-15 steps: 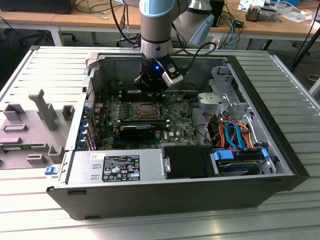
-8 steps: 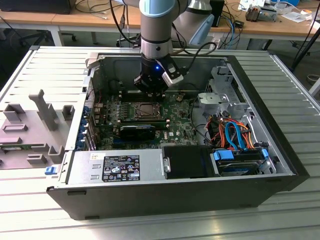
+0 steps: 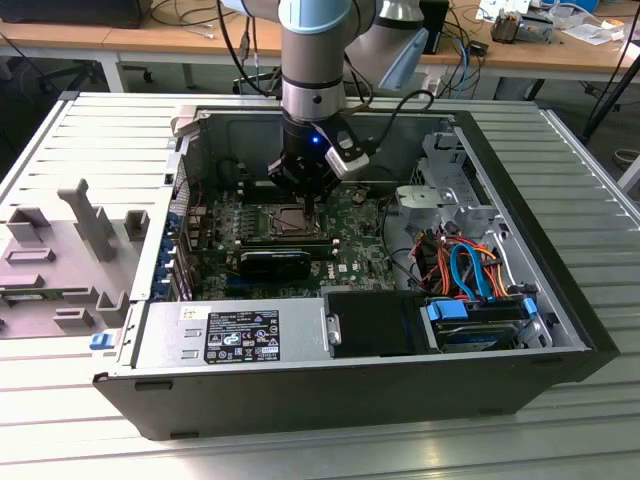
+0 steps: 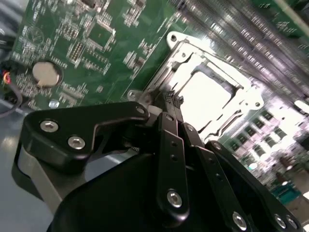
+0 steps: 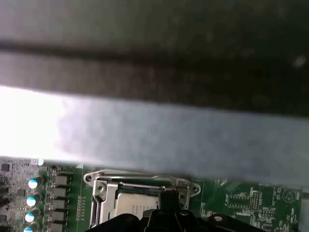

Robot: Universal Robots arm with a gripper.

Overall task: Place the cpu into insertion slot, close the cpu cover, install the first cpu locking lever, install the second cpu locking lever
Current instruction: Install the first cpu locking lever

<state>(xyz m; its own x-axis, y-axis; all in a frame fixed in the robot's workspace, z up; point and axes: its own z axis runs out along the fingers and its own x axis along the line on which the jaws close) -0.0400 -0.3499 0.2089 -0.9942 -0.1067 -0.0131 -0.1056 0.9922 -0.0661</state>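
While desks stand behind, computer case rests on slatted table.

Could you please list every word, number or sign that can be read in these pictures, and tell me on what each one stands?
No text here can be quoted.
Black label on the grey box at the front of the case: white print and small signs, too small to read.
Green board in the second wrist view: white marks beside the parts, too blurred to read.
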